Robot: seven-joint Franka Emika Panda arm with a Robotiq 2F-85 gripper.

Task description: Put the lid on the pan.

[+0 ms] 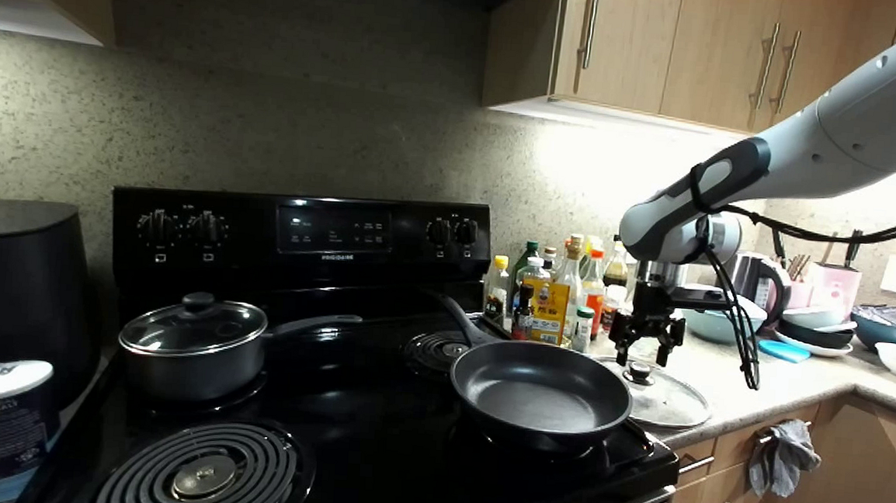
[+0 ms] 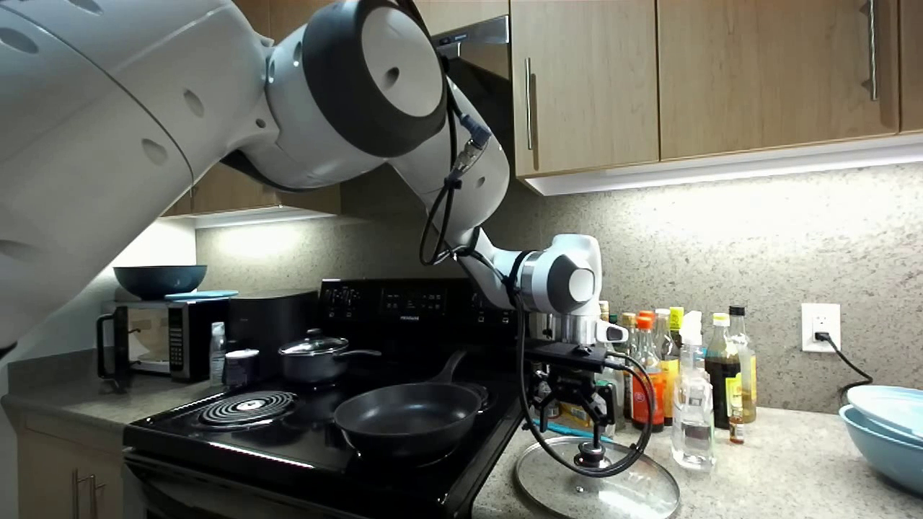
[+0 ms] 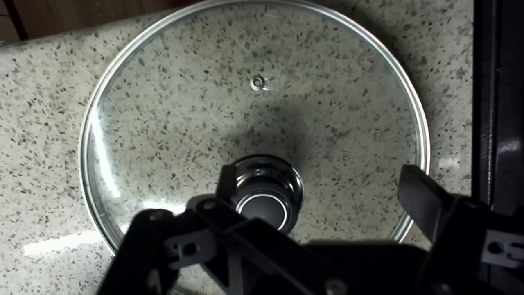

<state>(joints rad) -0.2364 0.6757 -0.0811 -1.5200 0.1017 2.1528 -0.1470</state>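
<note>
The lid is clear glass with a metal rim and a dark knob. It lies flat on the counter beside the stove in both exterior views (image 1: 676, 401) (image 2: 613, 486) and fills much of the wrist view (image 3: 327, 102). The black pan (image 1: 540, 393) sits on a front burner, uncovered, with its handle toward the back; it also shows in an exterior view (image 2: 411, 418). My gripper (image 1: 641, 358) is open and empty, low over the lid, fingers down. In the wrist view (image 3: 322, 182) the knob is close to the left finger, whose tip overlaps its edge; the right finger is over the rim.
Several bottles (image 1: 570, 290) stand behind the lid, and a clear spray bottle (image 2: 694, 418) stands near it. A covered steel pot (image 1: 193, 356) is on a back burner. Bowls (image 2: 883, 440) stand farther along the counter. The stove edge (image 3: 485, 123) is close beside the lid.
</note>
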